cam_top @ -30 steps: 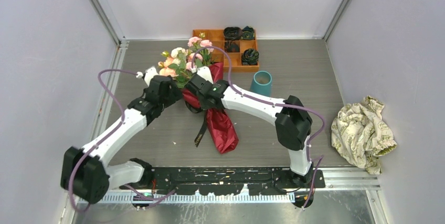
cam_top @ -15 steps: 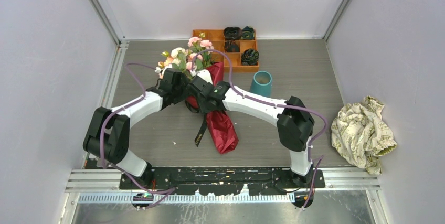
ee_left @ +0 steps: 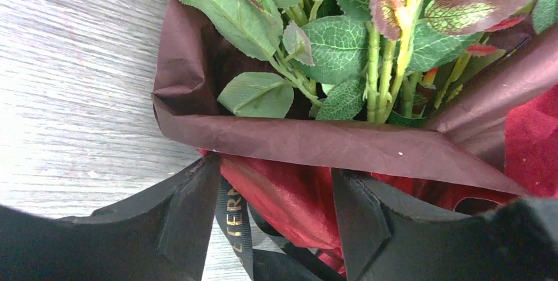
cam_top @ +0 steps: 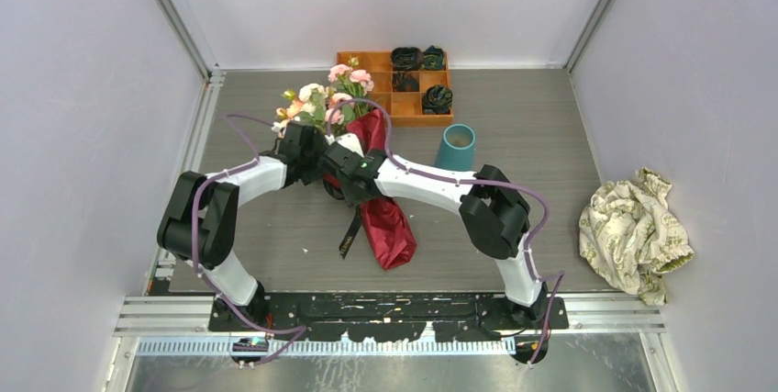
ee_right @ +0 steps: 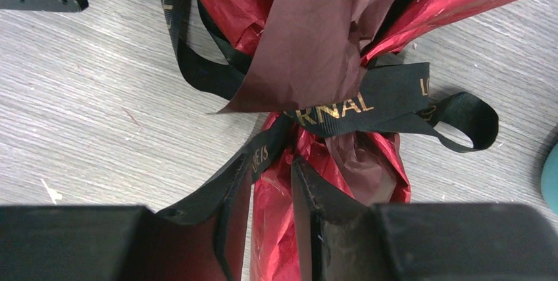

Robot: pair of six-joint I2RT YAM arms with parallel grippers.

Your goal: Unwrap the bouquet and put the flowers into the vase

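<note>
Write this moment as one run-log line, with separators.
step: unwrapping | left gripper open at wrap | right gripper at ribbon, grip unclear | bouquet tied, lying | vase upright, empty

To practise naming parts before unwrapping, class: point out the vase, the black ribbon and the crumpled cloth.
vase (cam_top: 453,157): top view, outer wall below its rim
black ribbon (ee_right: 395,90): right wrist view, its gold-lettered band
crumpled cloth (cam_top: 633,227): top view, middle of the heap
</note>
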